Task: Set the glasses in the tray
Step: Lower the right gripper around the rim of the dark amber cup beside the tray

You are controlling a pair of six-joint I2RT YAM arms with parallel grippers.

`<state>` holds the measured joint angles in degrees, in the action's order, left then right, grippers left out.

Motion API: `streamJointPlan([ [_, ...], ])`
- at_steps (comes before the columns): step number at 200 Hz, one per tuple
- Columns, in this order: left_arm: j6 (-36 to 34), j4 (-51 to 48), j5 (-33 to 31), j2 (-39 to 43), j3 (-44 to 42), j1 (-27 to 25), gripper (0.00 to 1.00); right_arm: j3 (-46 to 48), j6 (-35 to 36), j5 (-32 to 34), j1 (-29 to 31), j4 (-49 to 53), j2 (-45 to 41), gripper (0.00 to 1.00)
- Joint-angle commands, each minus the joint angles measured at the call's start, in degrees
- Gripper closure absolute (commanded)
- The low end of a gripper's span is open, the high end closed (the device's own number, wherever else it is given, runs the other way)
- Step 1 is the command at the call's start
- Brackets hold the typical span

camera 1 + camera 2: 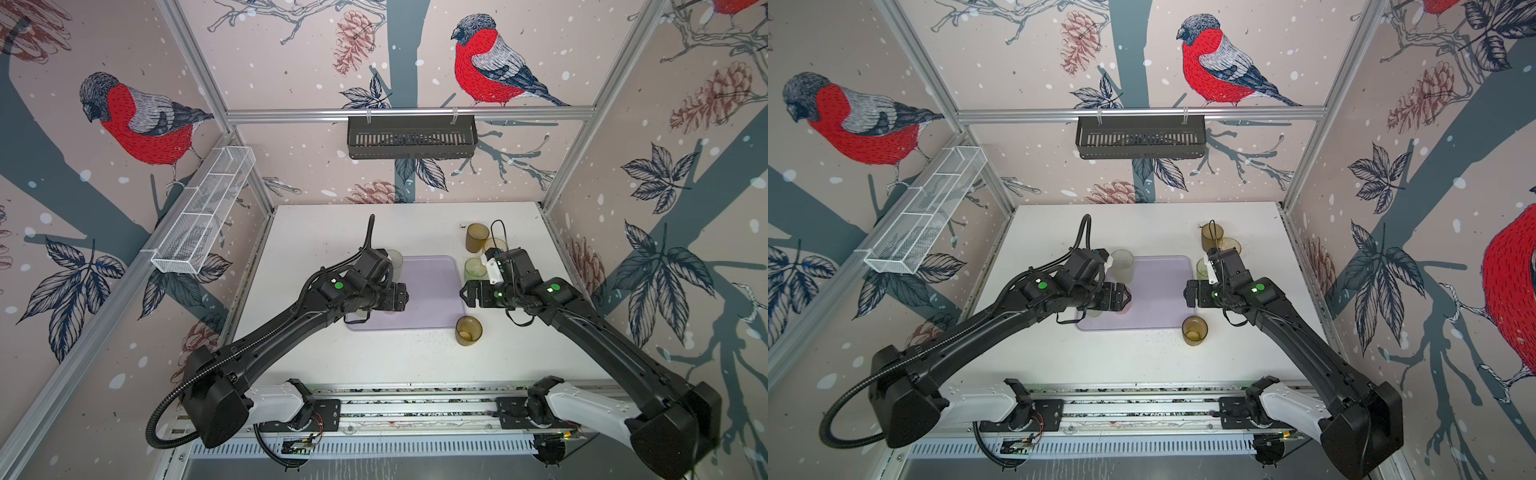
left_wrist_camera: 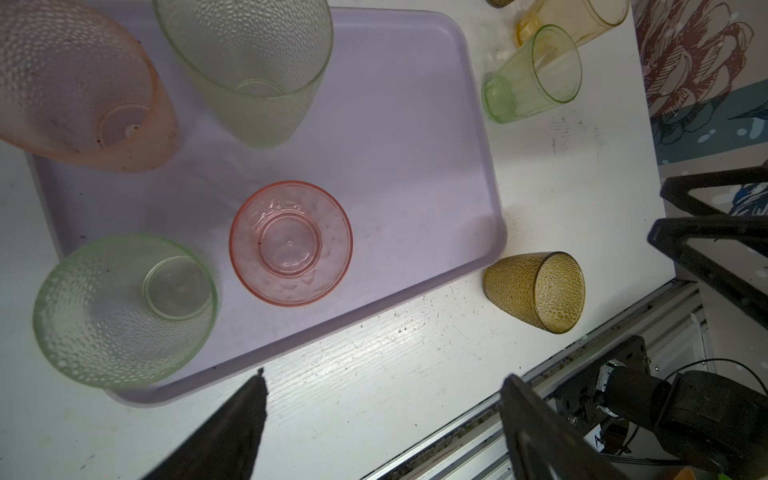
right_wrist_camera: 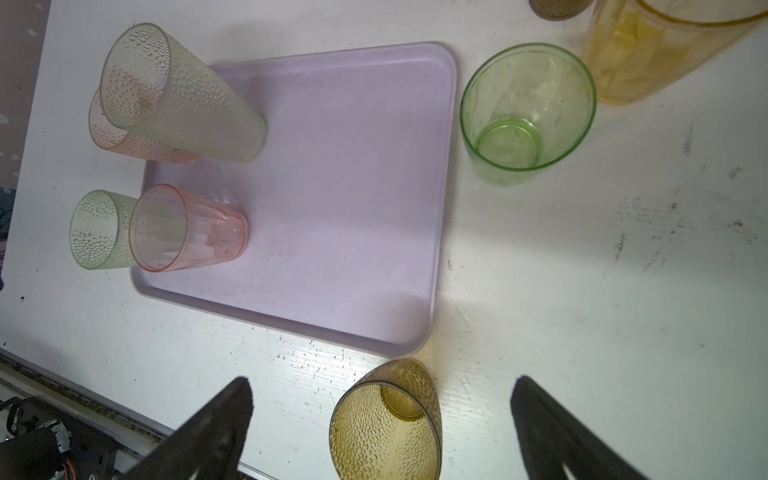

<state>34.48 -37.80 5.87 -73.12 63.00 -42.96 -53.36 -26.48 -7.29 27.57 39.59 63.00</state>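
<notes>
- The left gripper (image 2: 384, 377) has its two black fingers spread wide, with only bare white tabletop (image 2: 374, 353) between them. It grips nothing. In both top views it hangs over the left part of the tray, just left of the frame's middle.
- The right gripper (image 3: 383, 381) also has its jaws spread wide and empty. In its wrist view a dimpled amber plastic tumbler (image 3: 386, 419) stands below the gap, clear of both fingers.
- The flat pale lavender rectangular tray (image 1: 432, 291), low-rimmed, lies at the middle of the frame in both top views.
- Four glasses stand upright on the tray, along its left side:
  - a smooth pink tumbler (image 2: 291, 243)
  - a dimpled pale green tumbler (image 2: 124, 309)
  - a tall frosted pale green tumbler (image 2: 249, 70), at the tray's upper left corner in both top views
  - a dimpled pink tumbler (image 2: 75, 83)
- Four glasses stand off the tray, on the table:
  - The amber one is just below the tray's lower right corner.
  - A smooth bright green tumbler (image 3: 528, 112) is just beside the tray's right edge.
  - A yellow tumbler (image 1: 494, 245) and a dark olive-brown tumbler (image 1: 476, 237) are above the green one, right of centre.
</notes>
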Motion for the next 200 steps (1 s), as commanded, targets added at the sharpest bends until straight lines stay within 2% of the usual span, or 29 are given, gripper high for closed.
streamJointPlan([
  [1,-1.4,2.6,0.8,1.0,-0.6,0.0,0.08,0.8,-2.0,1.5,0.1,0.6,-0.2,0.02],
  [22,-1.9,3.8,2.1,1.6,-1.9,0.0,0.02,1.7,-3.1,1.5,0.1,1.2,-0.1,0.03],
  [119,-4.1,7.4,6.7,4.6,-4.4,-0.2,0.02,7.1,-5.6,2.5,0.6,3.4,-3.7,0.07],
  [170,-6.0,8.5,7.5,4.1,-5.4,-0.2,0.02,6.1,-4.6,2.8,0.6,3.7,0.8,0.14],
  [200,-7.4,9.1,7.6,4.3,-5.3,-0.2,0.02,8.2,-5.1,3.0,1.1,3.0,-0.5,0.21],
])
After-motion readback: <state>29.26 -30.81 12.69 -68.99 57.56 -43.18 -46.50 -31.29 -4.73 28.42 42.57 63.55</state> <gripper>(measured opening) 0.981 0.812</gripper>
